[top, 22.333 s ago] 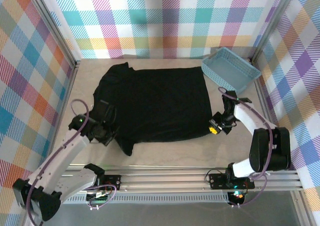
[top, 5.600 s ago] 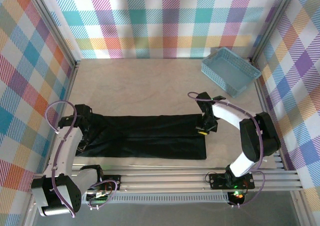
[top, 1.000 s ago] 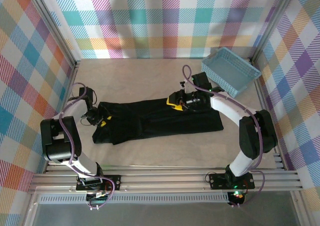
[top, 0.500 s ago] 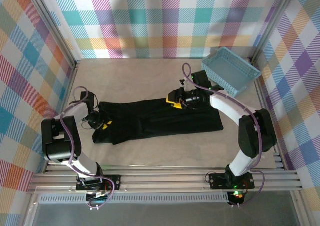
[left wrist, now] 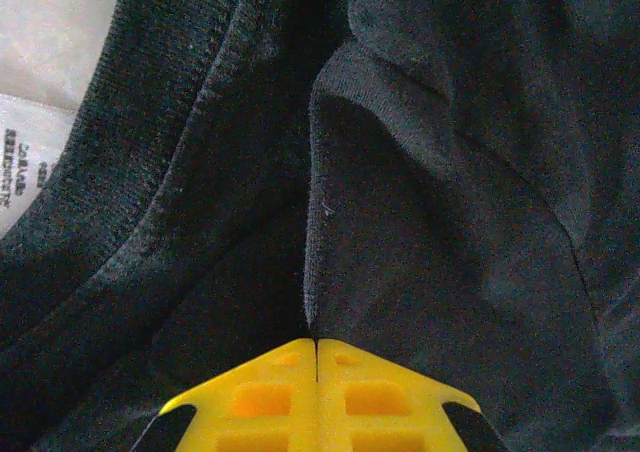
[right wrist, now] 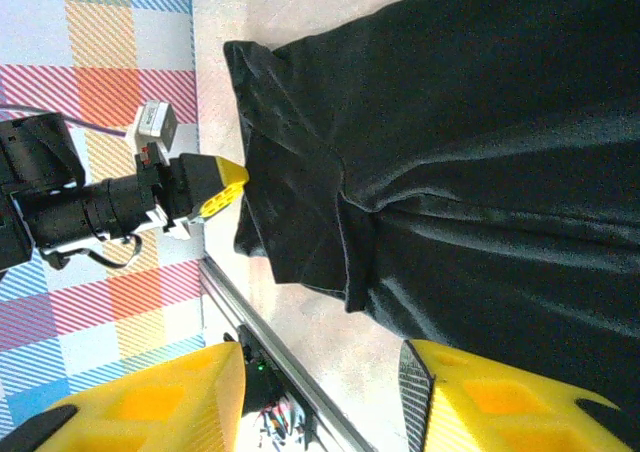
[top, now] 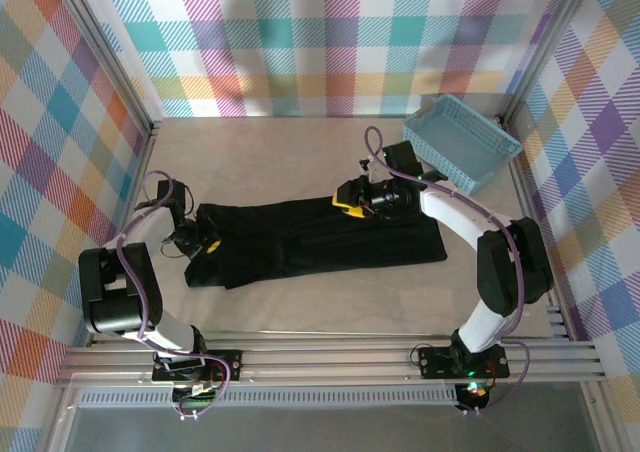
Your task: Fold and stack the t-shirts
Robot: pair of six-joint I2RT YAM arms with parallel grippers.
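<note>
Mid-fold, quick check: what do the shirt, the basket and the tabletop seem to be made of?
The shirt: soft knit cloth, matte black; fine ribbing and a stitched hem show up close. The basket: probably moulded plastic, light blue, with perforated walls. The tabletop: seemingly pale wood or plywood, matte, with faint grain.

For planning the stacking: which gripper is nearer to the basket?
Right. The right gripper is over the far edge of the shirt, toward the basket; the left gripper pinches its opposite end.
</note>
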